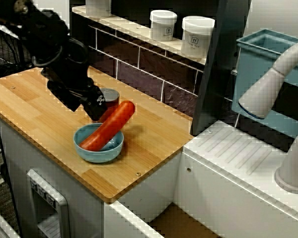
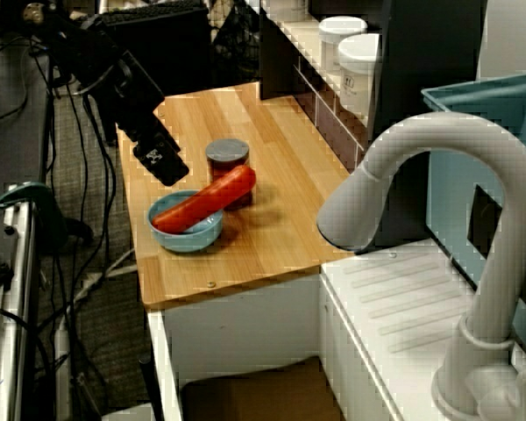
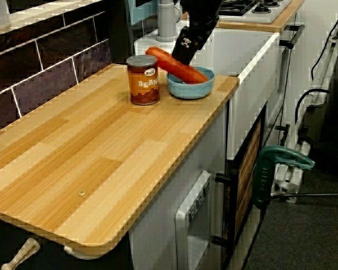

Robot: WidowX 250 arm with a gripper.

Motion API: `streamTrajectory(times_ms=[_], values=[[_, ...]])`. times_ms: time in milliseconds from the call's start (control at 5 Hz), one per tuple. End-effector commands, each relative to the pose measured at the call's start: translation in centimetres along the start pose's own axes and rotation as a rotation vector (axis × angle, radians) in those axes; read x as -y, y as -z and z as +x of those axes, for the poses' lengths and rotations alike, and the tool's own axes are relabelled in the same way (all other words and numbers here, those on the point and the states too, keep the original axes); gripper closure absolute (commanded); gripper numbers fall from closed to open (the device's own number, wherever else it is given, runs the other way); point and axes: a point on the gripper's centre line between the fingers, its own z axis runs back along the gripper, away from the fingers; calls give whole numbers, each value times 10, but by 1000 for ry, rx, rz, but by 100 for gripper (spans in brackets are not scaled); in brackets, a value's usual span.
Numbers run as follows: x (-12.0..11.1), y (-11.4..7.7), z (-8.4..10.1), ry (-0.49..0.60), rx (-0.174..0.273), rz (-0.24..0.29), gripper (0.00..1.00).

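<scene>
Sausage: a long red sausage [image 1: 108, 126] lies slanted in a blue bowl [image 1: 100, 154] near the front edge of the wooden counter [image 1: 30, 104]. Its low end sits in the bowl and its high end pokes over the rim toward a bean can [image 3: 143, 80].
Gripper: the black gripper [image 1: 95, 106] hangs just above the sausage, on the side away from the sink, and looks clear of it. Whether its jaws stand wide or narrow cannot be told.
Around: the bean can stands just beside the bowl, close to the gripper's tip. The white jars [image 1: 163, 25] and grey faucet [image 2: 403, 158] are well apart.
</scene>
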Motion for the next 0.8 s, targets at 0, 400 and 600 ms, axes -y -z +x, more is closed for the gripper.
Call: streamTrajectory(times_ms=[0, 400, 600], values=[[7, -1, 18, -25, 27, -42, 0], [13, 12, 9, -20, 31, -32, 0], [16, 24, 5, -11, 24, -26, 0]])
